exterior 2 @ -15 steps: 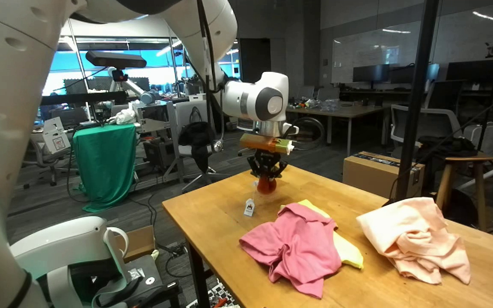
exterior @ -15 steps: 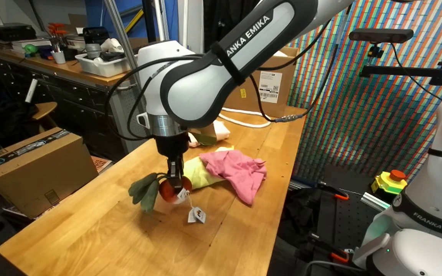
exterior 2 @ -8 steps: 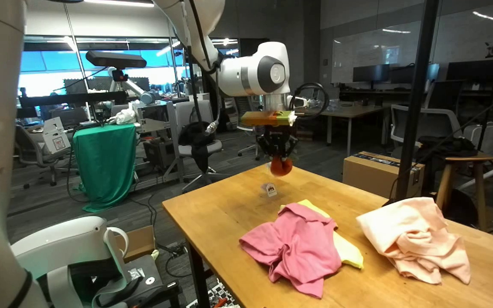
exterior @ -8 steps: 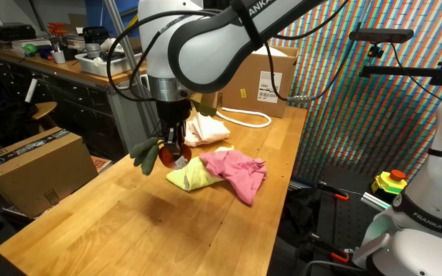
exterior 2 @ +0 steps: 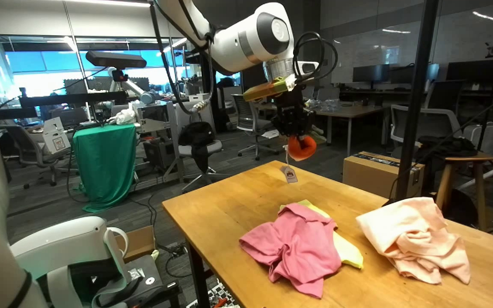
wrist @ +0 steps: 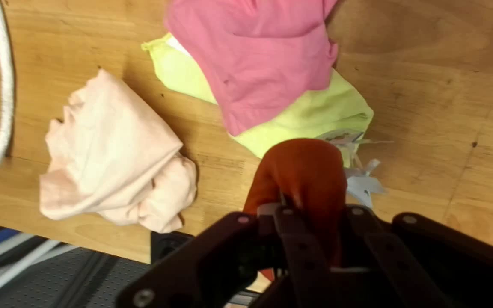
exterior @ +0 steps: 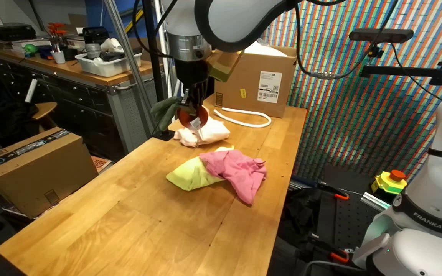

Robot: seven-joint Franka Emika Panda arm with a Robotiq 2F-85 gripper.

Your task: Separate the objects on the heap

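Red-orange and rounded, a soft piece [exterior 2: 303, 150] is held up off the wooden table [exterior: 109, 230], the gripper [exterior 2: 300, 137] clamped on it with a fold caught in the grip — the rest bulges out below. Dark green leaf-like parts [exterior: 163, 112] stick out beside it in an exterior view; how they join the soft piece is hidden by the gripper. White tags [exterior 2: 290, 174] dangle from it on a thin string, their print too small to read. On the table the heap [exterior: 221, 170] shows as a pink-red cloth [exterior 2: 293, 248] lying across a pale yellow cloth [exterior: 190, 175], the 2 touching; in the wrist view yellow reaches out on 2 sides of the pink, and a small white patch [wrist: 178, 45] shows at the border. A pale peach cloth [exterior 2: 413, 239] lies crumpled by itself, bare wood between it and those 2, near the table's edge and just beside the foot of a black post [exterior 2: 415, 98]. A white cord [wrist: 7, 85] curves over the wood, near the cardboard box [exterior: 234, 82] that stands on the table with a white label [exterior: 269, 87] on its side — that text is unreadable here. A taped box [exterior: 40, 168], also cardboard, sits lower down beside the table.
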